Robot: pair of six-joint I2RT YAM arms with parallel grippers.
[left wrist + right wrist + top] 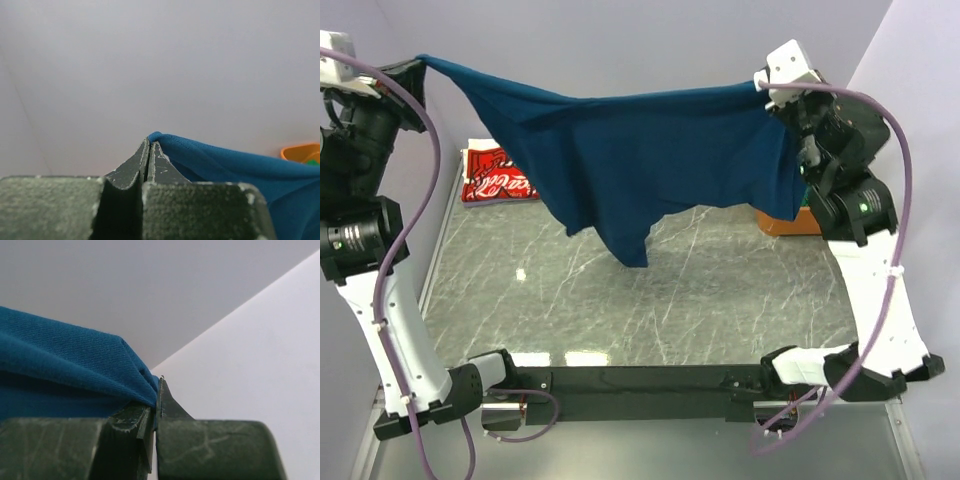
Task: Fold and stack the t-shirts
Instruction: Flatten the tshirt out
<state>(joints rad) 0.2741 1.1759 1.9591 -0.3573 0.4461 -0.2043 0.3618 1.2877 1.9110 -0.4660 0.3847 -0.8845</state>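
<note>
Currently the dark blue cloth t-shirt point(630, 160) is hanging stretched over the grey marble tabletop point(650, 310), the left claw point(150, 145) and the right claw point(159, 385) each pinching shut on a top corner, lower hem sagging mid-span. Apparently the task is sitting partway: a red t-shirt with white script point(498, 175) is lying folded at the far-left edge, the blue one is waiting unfolded, and a scrap of green point(314, 162) is showing in the orange plastic tub point(301, 150) at far right. Open tabletop is lying below for laying down; pale walls point(620, 40) are crowding both raised claws.
</note>
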